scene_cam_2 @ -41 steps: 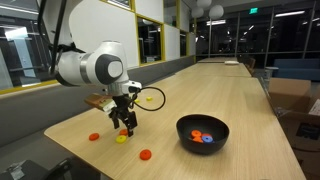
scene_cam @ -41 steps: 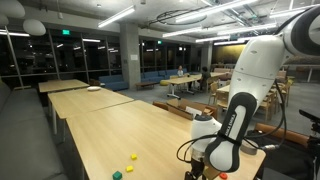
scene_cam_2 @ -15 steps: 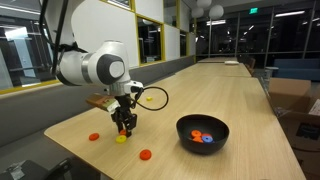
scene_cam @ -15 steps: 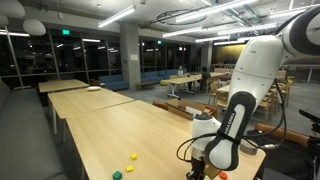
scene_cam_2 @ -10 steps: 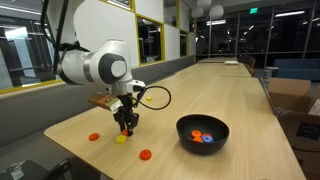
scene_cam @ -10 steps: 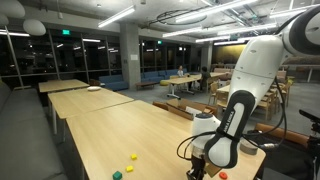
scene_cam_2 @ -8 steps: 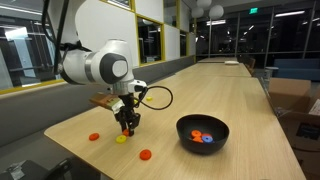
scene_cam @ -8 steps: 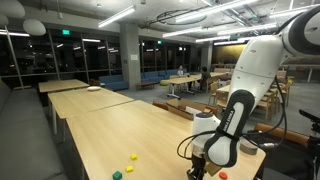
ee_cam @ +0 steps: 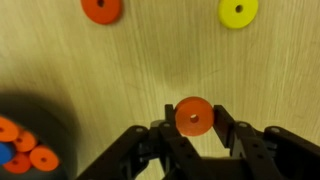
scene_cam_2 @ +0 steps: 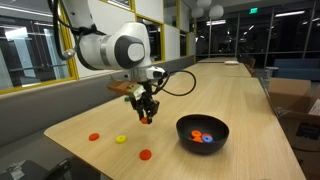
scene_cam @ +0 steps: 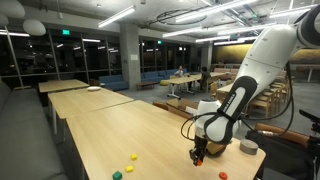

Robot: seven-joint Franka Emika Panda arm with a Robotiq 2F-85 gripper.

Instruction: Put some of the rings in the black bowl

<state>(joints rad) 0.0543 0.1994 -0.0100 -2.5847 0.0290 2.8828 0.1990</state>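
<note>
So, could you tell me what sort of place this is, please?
Probably an open-plan office lounge or canteen rather than a home: rows of long wooden tables, blue sofas along the far wall, and strip lights under an exposed ceiling.

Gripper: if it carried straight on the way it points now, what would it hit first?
Most likely the bare table. The gripper points straight down, shut on an orange ring, so the ring would touch the wood first. The bowl lies off to one side in the wrist view, not underneath.
</note>
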